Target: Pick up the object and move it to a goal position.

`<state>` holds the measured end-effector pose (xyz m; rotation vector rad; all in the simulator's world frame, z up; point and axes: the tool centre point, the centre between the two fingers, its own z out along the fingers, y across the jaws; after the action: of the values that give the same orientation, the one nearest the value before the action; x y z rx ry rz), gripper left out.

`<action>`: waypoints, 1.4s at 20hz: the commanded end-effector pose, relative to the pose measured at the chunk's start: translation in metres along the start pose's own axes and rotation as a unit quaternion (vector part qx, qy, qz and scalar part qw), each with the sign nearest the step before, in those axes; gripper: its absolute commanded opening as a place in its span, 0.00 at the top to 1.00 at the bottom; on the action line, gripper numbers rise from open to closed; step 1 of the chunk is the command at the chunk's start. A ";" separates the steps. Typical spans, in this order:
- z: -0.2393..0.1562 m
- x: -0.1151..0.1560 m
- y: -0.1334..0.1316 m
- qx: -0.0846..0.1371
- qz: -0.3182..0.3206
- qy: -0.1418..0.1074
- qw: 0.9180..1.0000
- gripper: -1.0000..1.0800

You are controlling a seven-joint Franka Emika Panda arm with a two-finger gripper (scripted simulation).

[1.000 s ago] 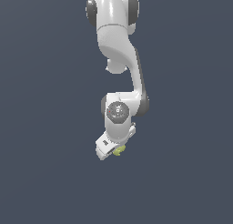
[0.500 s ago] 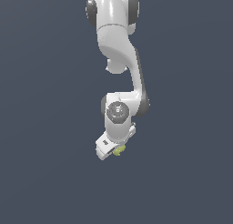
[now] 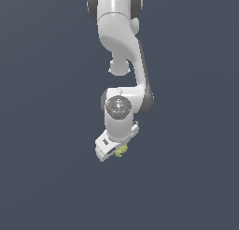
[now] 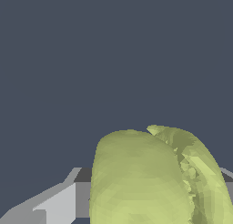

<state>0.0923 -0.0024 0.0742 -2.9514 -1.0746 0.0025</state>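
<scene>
Yellow-green and matte, the object (image 3: 121, 150) is a small, roundish, lumpy thing sitting at the tip of the end effector (image 3: 117, 152), low in the exterior view and a little toward that view's left of centre. In the wrist view the object (image 4: 150, 177) fills much of the picture: one broad, smooth, faceted lobe beside a narrower, ridged lobe at its 3 o'clock side, with a rough, crumbly seam between them and a small pointed nub at about 1 o'clock on its outline. Its surface shows flat polygon shading and no gloss. The end effector is closed on the object, with a pale grey finger (image 4: 54, 205) showing at the object's 9 o'clock side in the wrist view and a sliver of grey at the opposite edge. The Panda arm (image 3: 119, 46) hangs down from 12 o'clock in the exterior view, its links smooth, glossy white with dark grey bands at the joints, and a round grey joint cap (image 3: 118, 106) faces the camera just above the wrist. The hand body is a white block tilted toward 7 o'clock. Behind everything lies a flat, uniform slate-blue backdrop. No writing, brand or label can be read anywhere.
</scene>
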 end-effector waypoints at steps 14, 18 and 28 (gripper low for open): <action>-0.162 -0.027 0.017 0.000 0.000 0.001 1.000 1.00; -0.207 -0.035 0.022 0.000 0.000 0.001 1.000 1.00; -0.312 -0.051 0.035 0.000 -0.001 0.001 1.000 1.00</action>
<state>0.0773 -0.0591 0.3715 -2.9513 -1.0761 -0.0019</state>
